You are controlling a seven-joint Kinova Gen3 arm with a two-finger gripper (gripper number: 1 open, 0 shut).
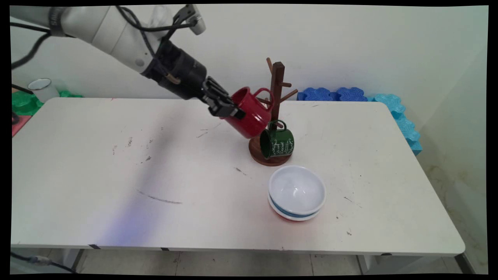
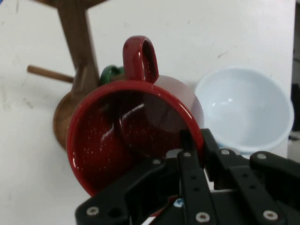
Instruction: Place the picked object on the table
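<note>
Bowls [image 1: 297, 193] sit closest to the camera in the main view: a white one nested in a blue-banded one, with a red edge showing beneath, stacked upright on the white table [image 1: 116, 186] just in front of the mug tree.

Mug tree [image 1: 277, 105]: dark wooden post on a round base, pegs angled upward so a handle slid over one stays put. Green mug [image 1: 277, 142] hangs by its handle from a low peg, mouth turned left, body resting close to the base.

Tool [image 1: 229, 109] comes in from upper left, clamped on the rim of the red mug [image 1: 251, 112]. Mug is held in the air, tilted, mouth toward the tool and handle [image 1: 263, 95] pointing at the post, right at the pegs. Whether the handle touches a peg cannot be told here. Gripping the rim leaves the handle loop free on the far side.

Background: blue foam blocks [image 1: 397, 112] along the wall at right; a white cup [image 1: 42, 88] on green mats at far left, off the table.

Hand view: looking straight into the red mug's [image 2: 133, 136] speckled interior. One finger [image 2: 188, 145] sits inside the wall, the other outside, pinching the rim between them. Handle [image 2: 140, 58] stands at the far side, beside the post [image 2: 77, 42]. A sliver of the green mug [image 2: 110, 74] shows behind; the white bowl [image 2: 243, 108] lies to the right.
</note>
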